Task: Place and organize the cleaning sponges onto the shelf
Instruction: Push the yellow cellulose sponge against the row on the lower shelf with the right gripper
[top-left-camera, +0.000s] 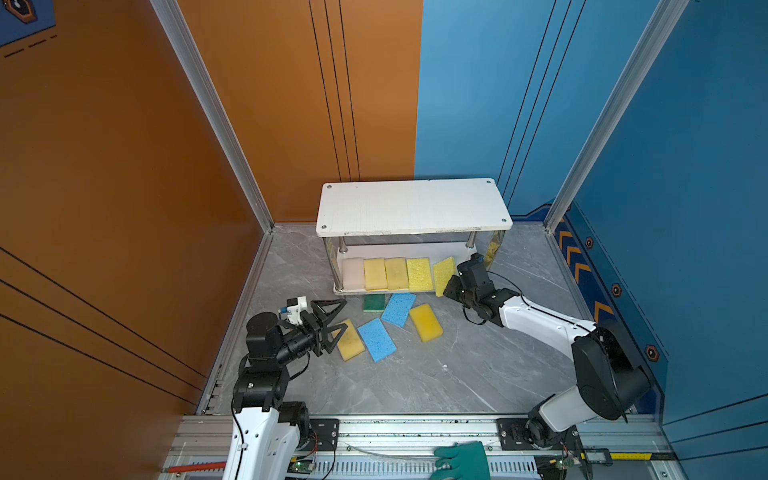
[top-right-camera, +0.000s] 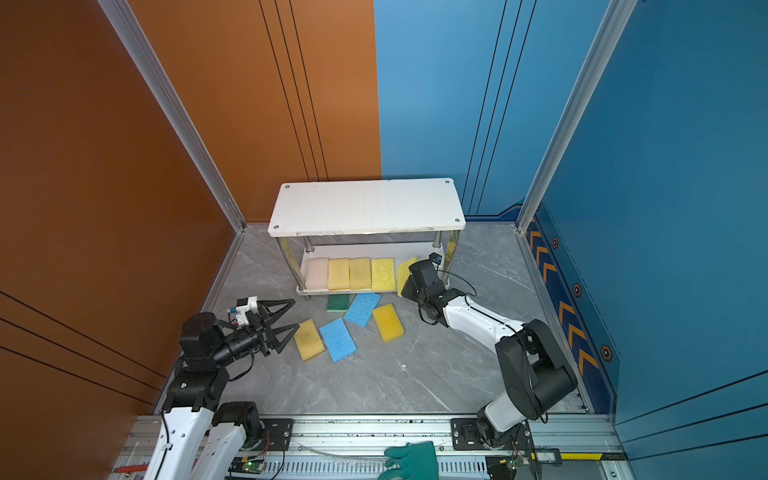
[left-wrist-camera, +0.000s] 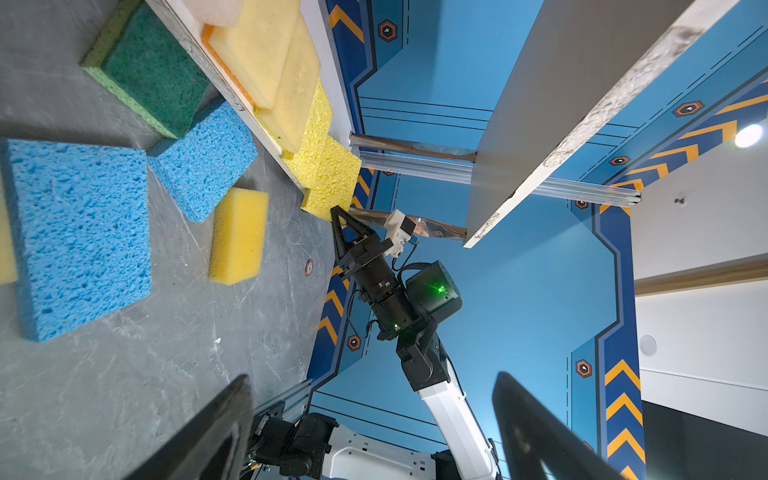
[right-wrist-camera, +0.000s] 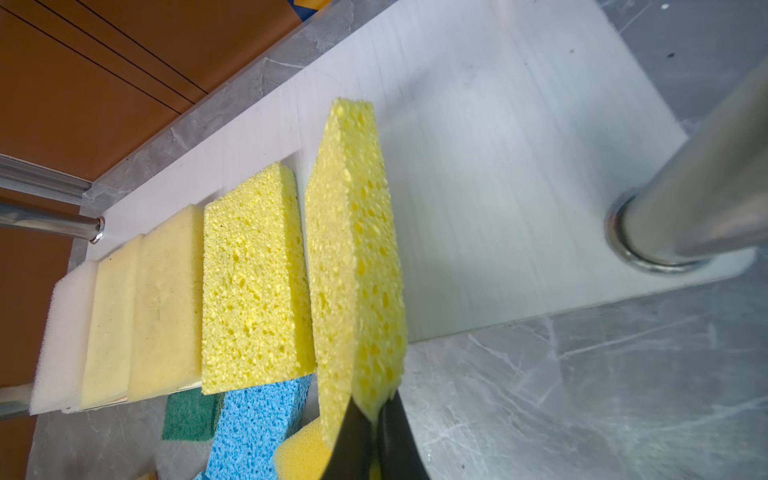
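At three o'clock on the shelf (top-left-camera: 411, 208), the right gripper (right-wrist-camera: 376, 409) is pinching a porous yellow sponge (right-wrist-camera: 353, 249) edgewise; the left gripper (top-left-camera: 344, 315) is gaping empty.

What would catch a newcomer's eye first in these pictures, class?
A row of pale and yellow sponges lines the lower board of the shelf, where the right gripper pinches another yellow sponge on edge beside them. Two bright blue sponges lie loose on the grey floor before the shelf, near the open left gripper.
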